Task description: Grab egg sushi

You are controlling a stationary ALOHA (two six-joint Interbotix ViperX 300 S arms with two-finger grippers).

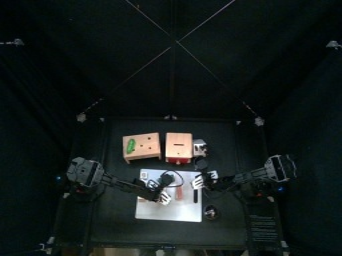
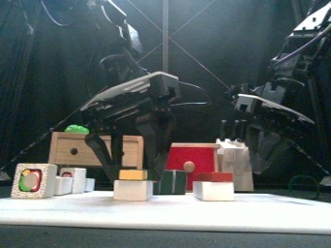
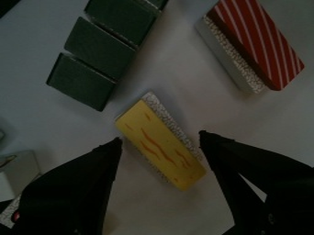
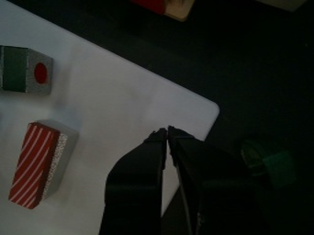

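Observation:
The egg sushi (image 3: 166,145), a yellow slab on white rice, lies on the white board (image 3: 73,128) between my left gripper's open jaws. In the front view the egg sushi (image 2: 131,184) sits right under the left gripper (image 2: 134,155), which hangs just above it. The left gripper (image 1: 163,188) holds nothing. My right gripper (image 4: 167,138) is shut and empty, over the board's right edge (image 4: 147,83). It hangs above and behind a red-striped sushi (image 2: 215,186) in the front view.
A red-striped sushi (image 3: 252,46) and a row of dark green blocks (image 3: 105,41) lie near the egg sushi. A wooden box (image 2: 93,147) with a green piece on top and a red box (image 2: 192,155) stand behind. Small pieces (image 2: 33,180) stand at the front left.

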